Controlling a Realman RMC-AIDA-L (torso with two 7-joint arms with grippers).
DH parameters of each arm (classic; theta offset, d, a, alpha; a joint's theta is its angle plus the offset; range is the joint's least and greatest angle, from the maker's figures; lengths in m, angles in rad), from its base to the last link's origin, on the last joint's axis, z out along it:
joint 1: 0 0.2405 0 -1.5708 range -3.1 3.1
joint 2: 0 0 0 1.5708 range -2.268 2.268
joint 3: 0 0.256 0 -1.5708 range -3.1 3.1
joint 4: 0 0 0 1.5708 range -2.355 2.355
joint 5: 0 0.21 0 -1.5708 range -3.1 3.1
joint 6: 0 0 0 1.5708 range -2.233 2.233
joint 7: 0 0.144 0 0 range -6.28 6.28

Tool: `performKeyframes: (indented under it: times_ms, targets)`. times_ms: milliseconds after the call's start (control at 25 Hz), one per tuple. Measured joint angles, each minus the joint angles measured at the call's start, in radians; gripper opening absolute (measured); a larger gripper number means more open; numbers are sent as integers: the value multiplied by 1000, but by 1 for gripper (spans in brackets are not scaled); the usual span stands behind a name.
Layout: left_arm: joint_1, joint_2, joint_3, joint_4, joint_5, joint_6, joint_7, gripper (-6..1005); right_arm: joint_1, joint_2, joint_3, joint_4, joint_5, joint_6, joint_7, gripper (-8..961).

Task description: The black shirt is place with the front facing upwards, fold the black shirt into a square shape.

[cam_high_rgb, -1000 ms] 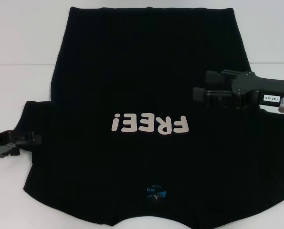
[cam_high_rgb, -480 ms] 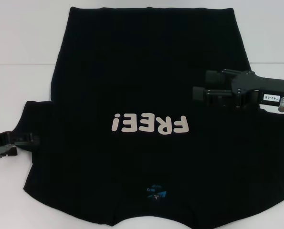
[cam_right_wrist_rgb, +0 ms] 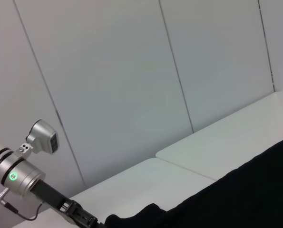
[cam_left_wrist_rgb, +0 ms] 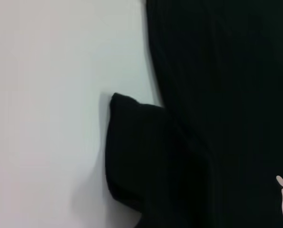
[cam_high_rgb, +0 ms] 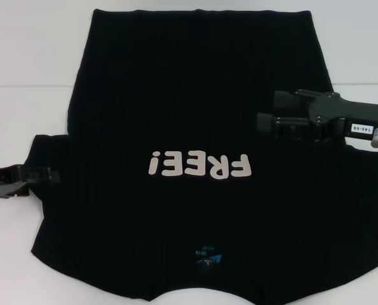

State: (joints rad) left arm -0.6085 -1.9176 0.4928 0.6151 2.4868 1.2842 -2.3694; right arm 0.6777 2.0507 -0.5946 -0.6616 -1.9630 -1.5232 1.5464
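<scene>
The black shirt (cam_high_rgb: 189, 95) lies flat and front up on the white table (cam_high_rgb: 23, 76). Its pale "FREE!" lettering (cam_high_rgb: 198, 166) sits at the middle and the small blue neck label (cam_high_rgb: 208, 256) is near the front edge. My left gripper (cam_high_rgb: 49, 175) is low at the edge of the shirt's left sleeve (cam_high_rgb: 46, 152). In the left wrist view that sleeve (cam_left_wrist_rgb: 136, 152) juts out from the shirt body (cam_left_wrist_rgb: 217, 95) onto bare table. My right gripper (cam_high_rgb: 268, 111) hovers open over the shirt's right side, holding nothing.
White table surface surrounds the shirt on the left and at the back. The right wrist view shows pale wall panels (cam_right_wrist_rgb: 131, 71), the table edge, a strip of the shirt (cam_right_wrist_rgb: 255, 190) and my left arm (cam_right_wrist_rgb: 17, 175) farther off.
My left gripper has shifted slightly inward and away from the front edge, onto the sleeve's edge. The right arm and the shirt have not moved.
</scene>
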Motion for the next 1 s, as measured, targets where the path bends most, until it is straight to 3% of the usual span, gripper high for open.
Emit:
performKeyframes:
  times_ms: [920,1000]
  targets:
    - [-12,-5,31,5,-2,-136,20,923,-7,8,22,0,-1,0,-12,909]
    - [-9,-7,33,2,0,-143,29,852,-8,9,23,0,-1,0,-12,908]
